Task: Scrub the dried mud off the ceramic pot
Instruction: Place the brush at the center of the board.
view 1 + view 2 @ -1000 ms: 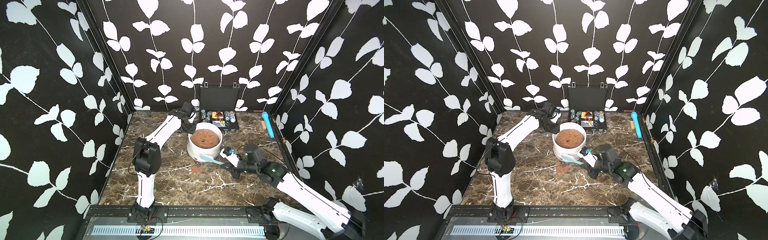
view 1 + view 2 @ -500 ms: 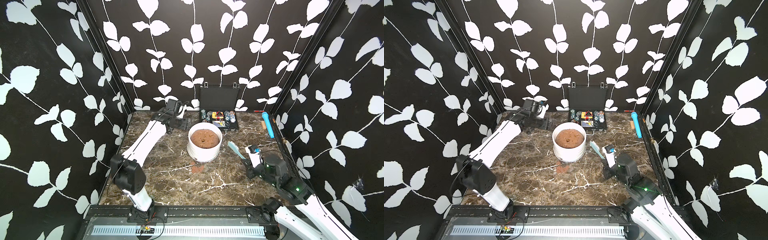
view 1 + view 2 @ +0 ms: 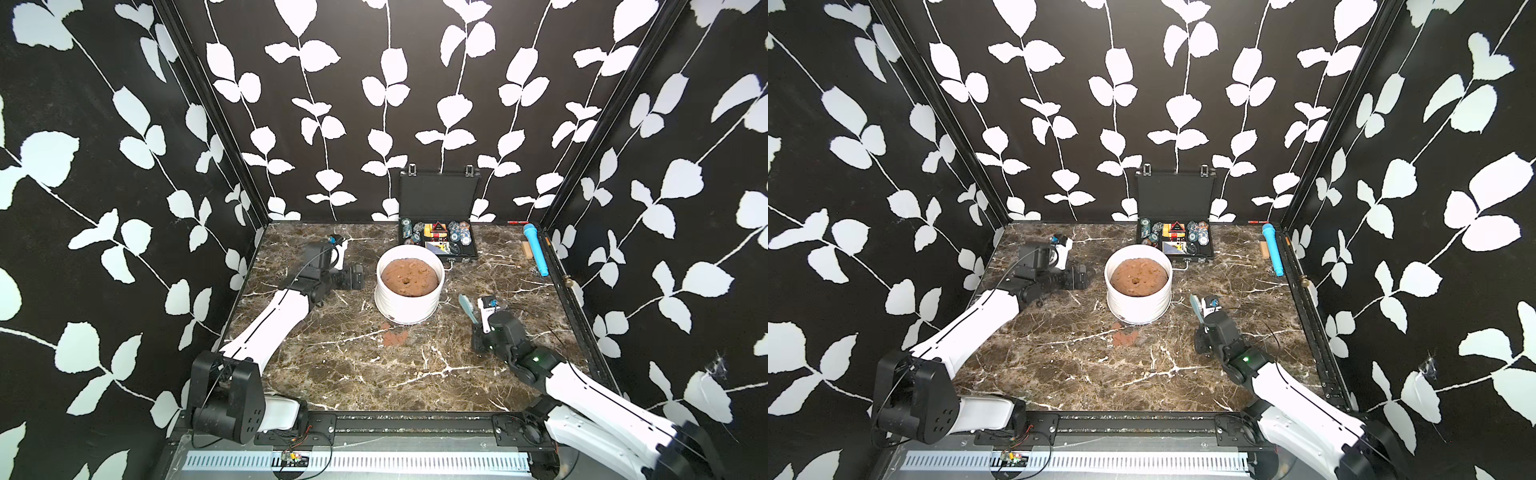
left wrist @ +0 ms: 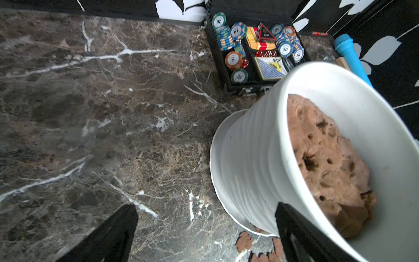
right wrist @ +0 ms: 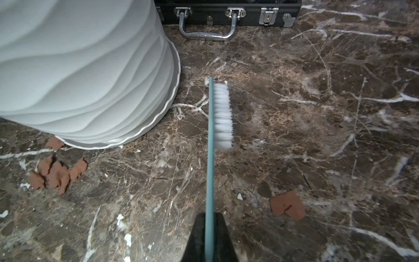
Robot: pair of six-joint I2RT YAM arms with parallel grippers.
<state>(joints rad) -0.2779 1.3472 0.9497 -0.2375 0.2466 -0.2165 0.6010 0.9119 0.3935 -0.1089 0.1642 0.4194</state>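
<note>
Wide white ribbed ceramic pot (image 3: pixel 405 311) sits mid brown marble surface (image 3: pixel 353 374), reddish-brown dried mud flakes (image 3: pixel 395 338) at its foot, so I'd brace it with the wide-open, empty left fingers (image 4: pixel 108 238) first, then turn the teal white-bristled toothbrush (image 5: pixel 210 158) clenched in the right fingers (image 5: pixel 196 240) bristles-to-wall.

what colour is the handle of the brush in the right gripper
The brush handle is teal, seen best in the right wrist view.

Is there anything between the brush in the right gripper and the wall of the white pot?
Nothing visible. Only marble tabletop lies between the brush held by the right gripper and the ceramic pot. The dried mud flakes lie by the pot's base, aside from that path.
</note>
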